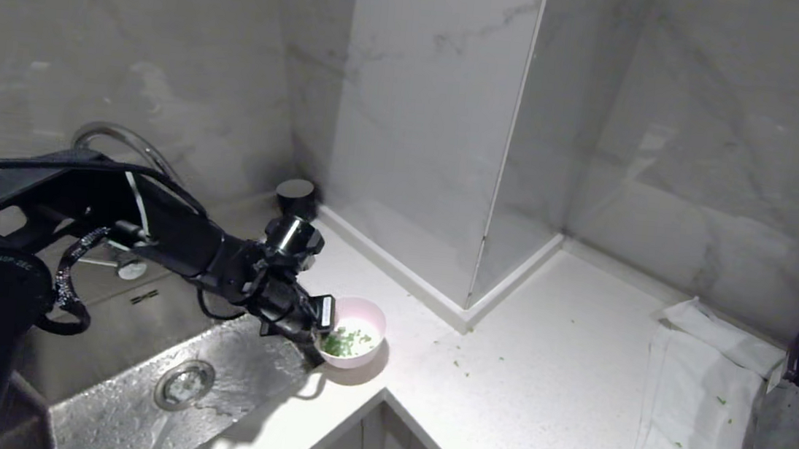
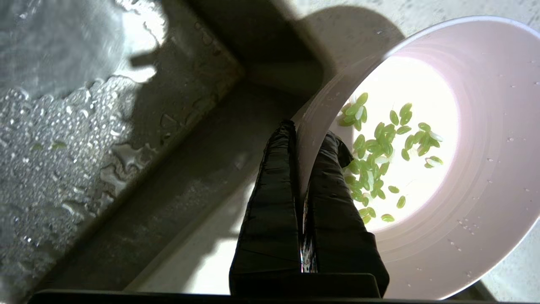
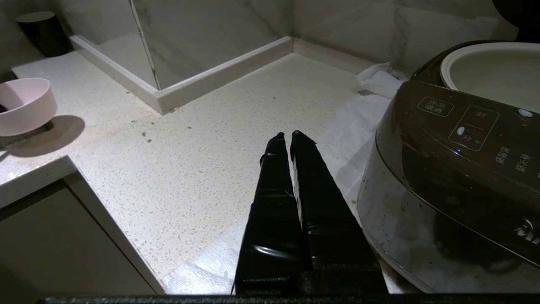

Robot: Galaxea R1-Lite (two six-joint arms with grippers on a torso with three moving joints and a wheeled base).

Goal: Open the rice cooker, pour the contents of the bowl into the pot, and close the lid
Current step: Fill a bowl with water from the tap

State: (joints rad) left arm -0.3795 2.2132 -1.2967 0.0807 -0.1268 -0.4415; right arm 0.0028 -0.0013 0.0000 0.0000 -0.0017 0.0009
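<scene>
Bowl [image 1: 358,332] is held just off the desk [image 1: 541,355] right at the sink [image 1: 158,370] corner, green bits [image 1: 348,341] piled toward the side nearest my left tool [image 1: 316,326]. Left wrist view confirms the grip: one finger [image 2: 274,202] outside the wall, the other inside, clamped shut on the bowl rim. The bowl is lifted a little; the head view shows its shadow right under it, so I read it as barely off the desk.

Rice cooker [image 3: 455,185] is well apart, far right of the desk, on a white cloth [image 1: 696,414]. The white pot [image 3: 493,71] shows open to the air, so I take the lid as up, though the lid itself isn't clearly in frame. Step one looks done; I'm on the pick-and-carry of the bowl.

Right tool [image 3: 291,139] is closed on nothing, hanging over the desk just beside the cooker front, idle.

Next: lift straight, keep the bowl level, swing across to the pot. A rim pinch is weak against twist, so go slow. Loose green bits are scattered on the desk and cloth; tip only once over the pot.
</scene>
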